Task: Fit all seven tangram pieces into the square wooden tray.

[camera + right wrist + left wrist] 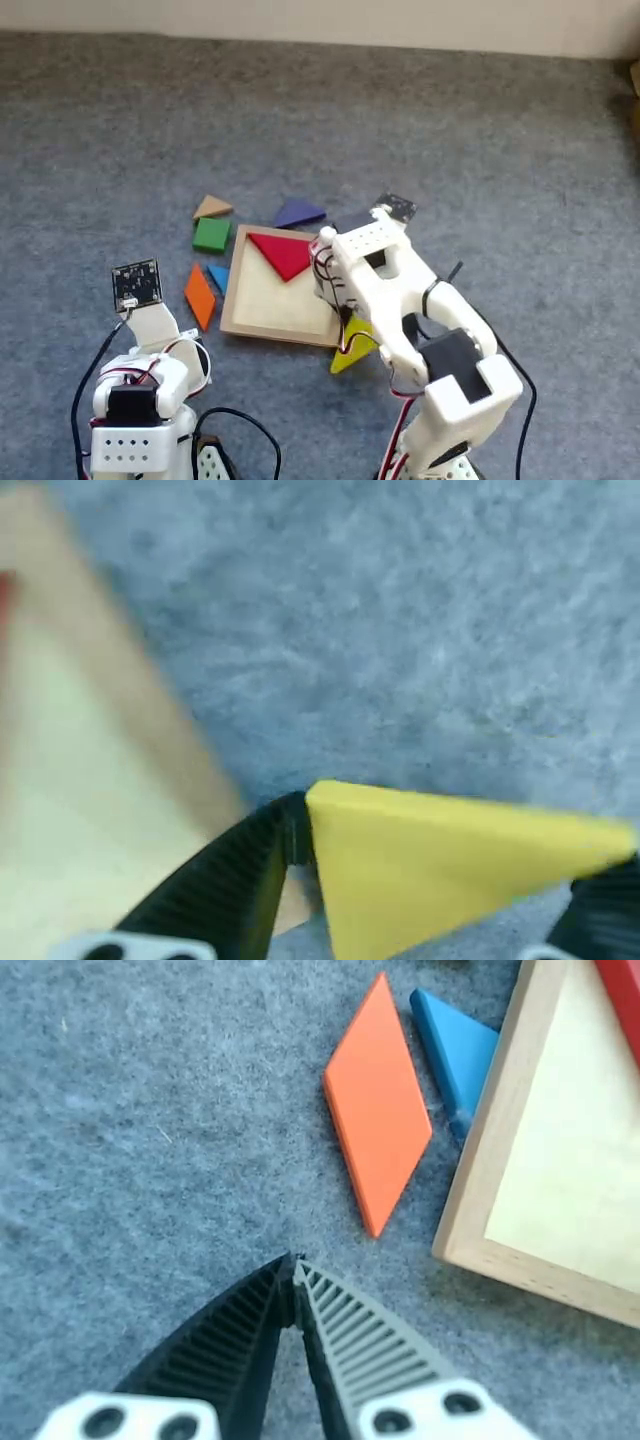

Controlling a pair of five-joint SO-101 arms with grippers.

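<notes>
— Tray [232, 300] progress?
— On table [480, 150], only red triangle [283, 255] in. Right hand [450, 845] open around yellow triangle [352, 358] beside its corner; left hand [295, 1265] closed, empty. Six pieces [211, 235] loose outside.

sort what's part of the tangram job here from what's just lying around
Job: tray, red triangle, yellow triangle, orange parallelogram, blue triangle, green square, tan triangle, purple triangle.
Just there: grey mat.
</notes>
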